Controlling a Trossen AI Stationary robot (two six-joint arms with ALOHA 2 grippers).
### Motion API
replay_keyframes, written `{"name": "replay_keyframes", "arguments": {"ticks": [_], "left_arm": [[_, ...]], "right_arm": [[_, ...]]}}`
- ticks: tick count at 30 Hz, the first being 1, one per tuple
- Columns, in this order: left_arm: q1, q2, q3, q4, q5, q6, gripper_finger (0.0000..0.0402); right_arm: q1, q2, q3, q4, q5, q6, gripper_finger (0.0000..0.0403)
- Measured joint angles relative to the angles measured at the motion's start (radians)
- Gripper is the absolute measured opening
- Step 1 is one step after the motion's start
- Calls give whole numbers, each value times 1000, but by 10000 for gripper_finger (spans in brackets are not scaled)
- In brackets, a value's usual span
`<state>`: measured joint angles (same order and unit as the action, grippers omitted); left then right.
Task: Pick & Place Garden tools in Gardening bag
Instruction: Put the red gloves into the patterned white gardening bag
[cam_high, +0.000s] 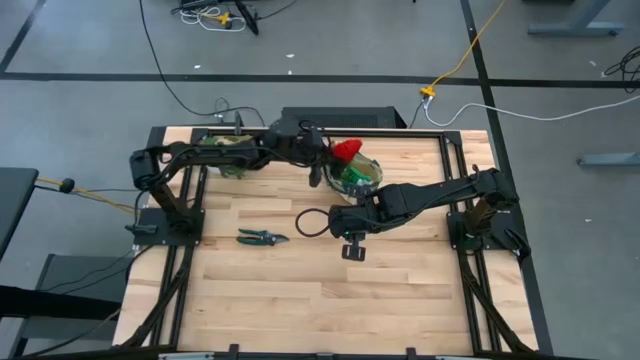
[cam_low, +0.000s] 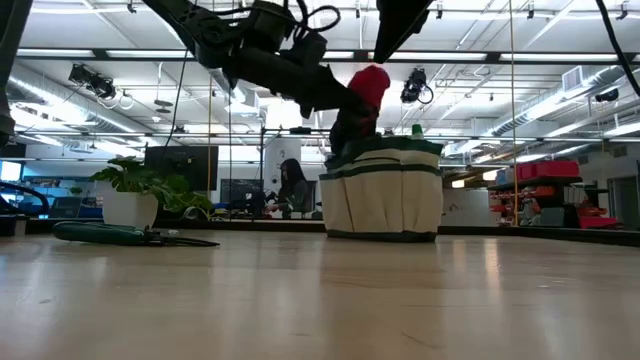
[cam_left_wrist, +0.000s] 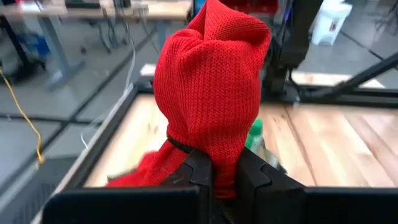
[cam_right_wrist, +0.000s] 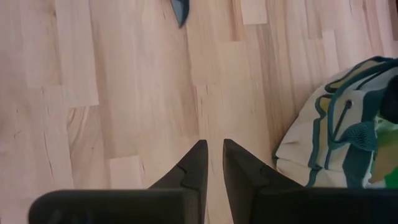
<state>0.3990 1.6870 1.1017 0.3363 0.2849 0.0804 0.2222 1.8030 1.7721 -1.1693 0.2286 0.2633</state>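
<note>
We log: left gripper (cam_left_wrist: 221, 177) clamping red knit gloves (cam_left_wrist: 211, 93) above olive-and-tan fabric gardening bag (cam_high: 362, 176), twelve o'clock; right gripper (cam_right_wrist: 211, 163) narrow, empty.

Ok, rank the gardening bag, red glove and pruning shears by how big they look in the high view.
1. Gardening bag, the widest of the three.
2. and 3. Red glove, held by the left claw above the bag, and pruning shears: too alike to rank, and the raised glove sits nearer the camera.

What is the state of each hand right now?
Left hand: closed on the red gloves, above the gardening bag.
Right hand: closed, empty, beside the bag.
</note>
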Motion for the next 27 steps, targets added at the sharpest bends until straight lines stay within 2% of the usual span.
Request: {"name": "replay_keyframes", "arguments": {"ticks": [8,27], "left_arm": [[-13,-5,95,-92,7,-13,29],[-19,68,97,-134,-30,-32,29]], "right_arm": [[0,0,0,-3,0,-2,49],[1,0,0,-4,18,-2,49]]}}
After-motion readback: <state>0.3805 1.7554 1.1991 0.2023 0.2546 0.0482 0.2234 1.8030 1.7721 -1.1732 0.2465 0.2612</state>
